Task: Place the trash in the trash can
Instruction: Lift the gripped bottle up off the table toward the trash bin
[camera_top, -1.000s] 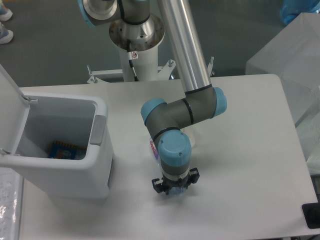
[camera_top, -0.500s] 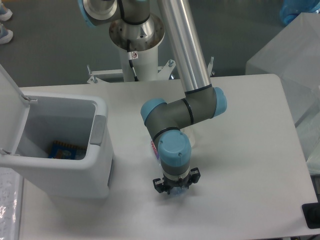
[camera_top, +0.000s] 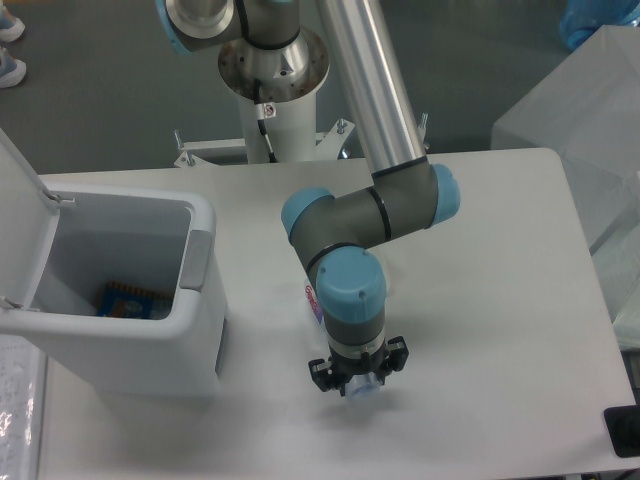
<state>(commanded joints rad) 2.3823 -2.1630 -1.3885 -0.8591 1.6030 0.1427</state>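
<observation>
Camera view, fixed, looking down on a white counter (camera_top: 480, 300) with rounded corners and a smooth matte top. Grey floor lies beyond its far edge. A white pedestal (camera_top: 275, 105) carries the arm's base behind the counter. At the right edge stand translucent, frosted plastic boxes (camera_top: 580, 120).

Trash can (camera_top: 190, 330): white, boxy, hard plastic, on the left part of the counter. Its hinged lid (camera_top: 18, 190) is tipped up and open at the far left. A grey latch (camera_top: 195, 262) sits on the right rim. Inside, at the bottom, lies something with a blue-and-orange print (camera_top: 132, 299); the rest of it is not readable.

Arm: polished silver tube, grey joints with light-blue caps, wrist pointing straight down over the middle of the counter. Gripper (camera_top: 358, 380) is black, low over the surface. The fingers are pinching a clear, faintly bluish plastic bottle, mostly hidden under the wrist. I cannot tell whether it touches the counter. The bottle is well apart from the trash can, to its right.
</observation>
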